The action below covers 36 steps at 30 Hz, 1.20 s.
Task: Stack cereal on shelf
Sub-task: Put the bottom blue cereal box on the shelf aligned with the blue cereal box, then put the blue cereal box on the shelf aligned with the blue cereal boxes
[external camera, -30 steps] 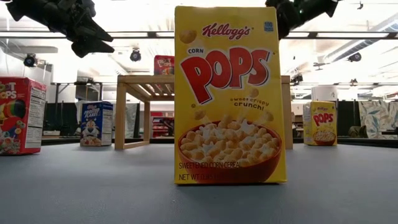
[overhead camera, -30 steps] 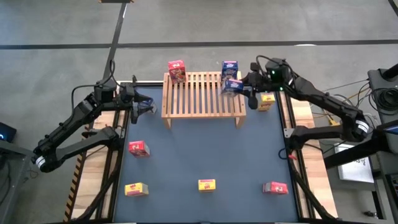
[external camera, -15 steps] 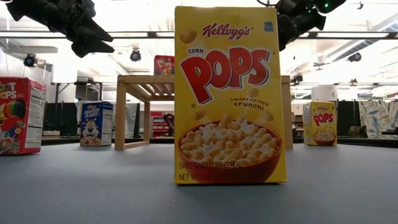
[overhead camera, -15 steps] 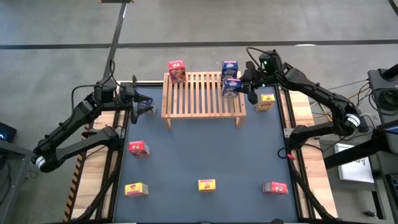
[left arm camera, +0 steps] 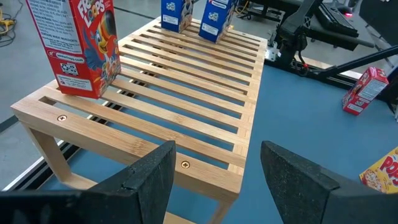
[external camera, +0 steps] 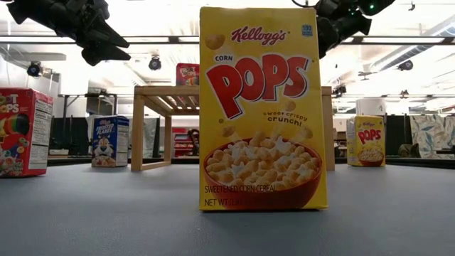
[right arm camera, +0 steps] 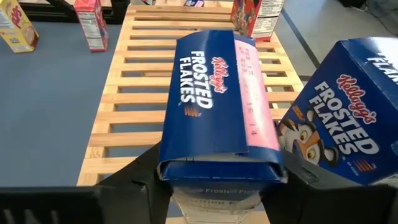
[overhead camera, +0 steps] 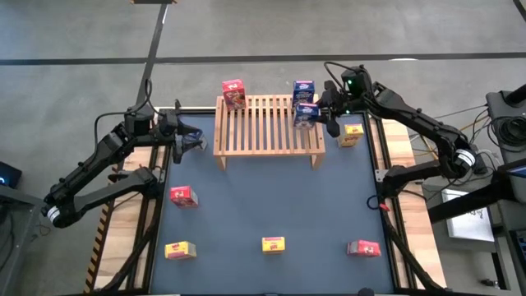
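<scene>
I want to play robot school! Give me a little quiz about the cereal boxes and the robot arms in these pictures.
1. True or false: a red box stands on the wooden rack.
2. The right gripper, over the rack's right end, is at a box of which colour? A red, B blue, C yellow.
3. Fill in: the left gripper, beside the rack's left end, has its fingers ___, with nothing between them.

Key: 1 true. 2 B, the blue box. 3 open.
</scene>
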Tool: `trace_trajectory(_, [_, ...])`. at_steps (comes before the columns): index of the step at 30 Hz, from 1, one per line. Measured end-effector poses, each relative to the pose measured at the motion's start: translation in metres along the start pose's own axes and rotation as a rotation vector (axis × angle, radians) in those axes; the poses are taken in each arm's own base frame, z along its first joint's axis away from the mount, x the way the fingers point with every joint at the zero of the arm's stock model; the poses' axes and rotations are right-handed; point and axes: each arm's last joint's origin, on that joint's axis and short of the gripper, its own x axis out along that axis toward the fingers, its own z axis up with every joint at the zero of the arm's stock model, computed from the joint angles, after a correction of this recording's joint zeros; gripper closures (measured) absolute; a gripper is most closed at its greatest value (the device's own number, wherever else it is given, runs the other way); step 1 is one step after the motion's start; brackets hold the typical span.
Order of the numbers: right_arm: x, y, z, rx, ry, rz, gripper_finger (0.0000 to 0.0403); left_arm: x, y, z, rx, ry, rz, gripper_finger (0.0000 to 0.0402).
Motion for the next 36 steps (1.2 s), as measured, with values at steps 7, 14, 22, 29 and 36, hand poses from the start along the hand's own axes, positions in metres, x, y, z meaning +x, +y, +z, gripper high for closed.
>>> trace_trajectory(7, [-0.003,0.002,0.001,-0.005,-0.005,-0.006,0.0169,0.000,0.000,0.000,0.000,0.000,0.000,0.0183])
trace_trajectory(14, [-0.012,0.006,0.006,-0.010,-0.014,-0.042,0.0141,0.000,0.000,0.000,0.000,0.000,0.000,0.0183])
trace_trajectory(22, [-0.034,0.019,0.011,-0.012,0.006,-0.127,0.0125,0.000,0.000,0.000,0.000,0.001,0.000,0.0183])
trace_trajectory(29, [-0.057,0.033,0.018,-0.001,-0.042,-0.172,0.0120,0.000,0.000,0.000,0.003,0.000,0.002,0.0183])
trace_trajectory(36, [-0.071,0.043,0.021,0.035,-0.069,-0.182,0.0130,0.001,0.001,-0.002,0.017,0.008,0.032,0.0183])
